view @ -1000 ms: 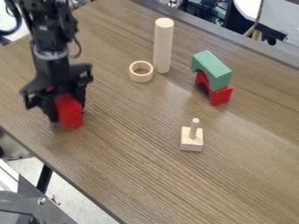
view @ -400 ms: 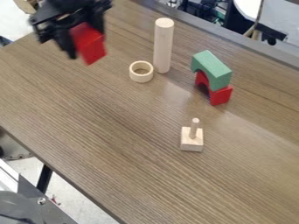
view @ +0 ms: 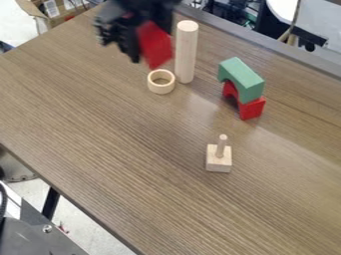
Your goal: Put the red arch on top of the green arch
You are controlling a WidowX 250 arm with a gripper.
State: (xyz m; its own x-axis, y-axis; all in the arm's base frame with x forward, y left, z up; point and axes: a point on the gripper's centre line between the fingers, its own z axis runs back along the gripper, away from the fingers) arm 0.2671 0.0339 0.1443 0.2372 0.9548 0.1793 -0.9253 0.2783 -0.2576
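Over the far left of the wood-grain bench [view: 133, 164], the black gripper [view: 149, 52] has its fingers closed on a red wooden block [view: 155, 44], its blurred shape probably an arch. To its right, a green wooden arch [view: 242, 79] rests on another red wooden arch [view: 252, 108].

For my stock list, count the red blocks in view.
2: one red block is in the gripper, above the table; the lower red block is under the green arch. The arm could hide another.
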